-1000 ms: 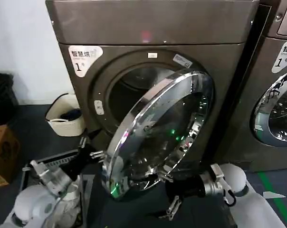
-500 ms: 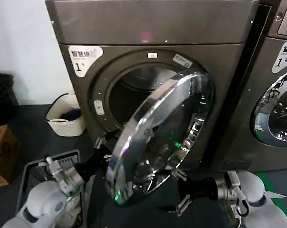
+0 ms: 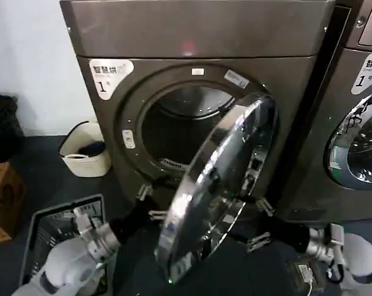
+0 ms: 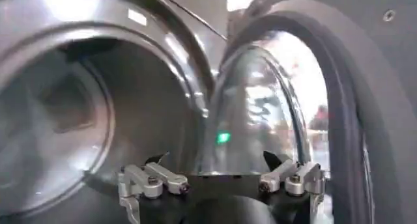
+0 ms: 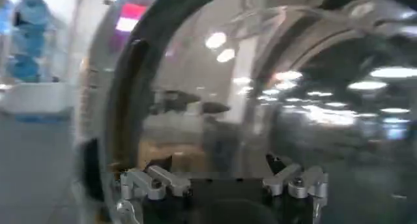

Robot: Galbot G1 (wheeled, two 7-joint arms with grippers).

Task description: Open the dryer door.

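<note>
Since a second ago the dryer door [image 3: 220, 185] has swung farther out from the dryer [image 3: 192, 80], so that from my head I now see it more edge-on and much more of the drum mouth stands uncovered. Both my arms have shifted with it: my left gripper [image 3: 150, 200] has moved to the right, and my right gripper [image 3: 264, 223] has drifted out to my right.

Hinged at its right side, the door hangs well open, its chrome ring tilted and its lower edge reaching down between my two grippers. My left gripper sits just below the drum opening, beside the door's inner face; in my left wrist view [image 4: 221, 183] its fingers are spread wide, with nothing between them, and the bulging glass and grey inner rim stand just ahead. My right gripper is on the outer side of the door, close to the chrome ring near its lower right. In my right wrist view [image 5: 225, 180] its fingers are likewise spread apart and empty, facing the reflective glass; whether a fingertip touches the ring I cannot quite tell, as the glare hides the gap.

Beside the dryer to my right stands a second machine [image 3: 358, 123], and a white basket [image 3: 85, 151] sits on the floor to my left.
</note>
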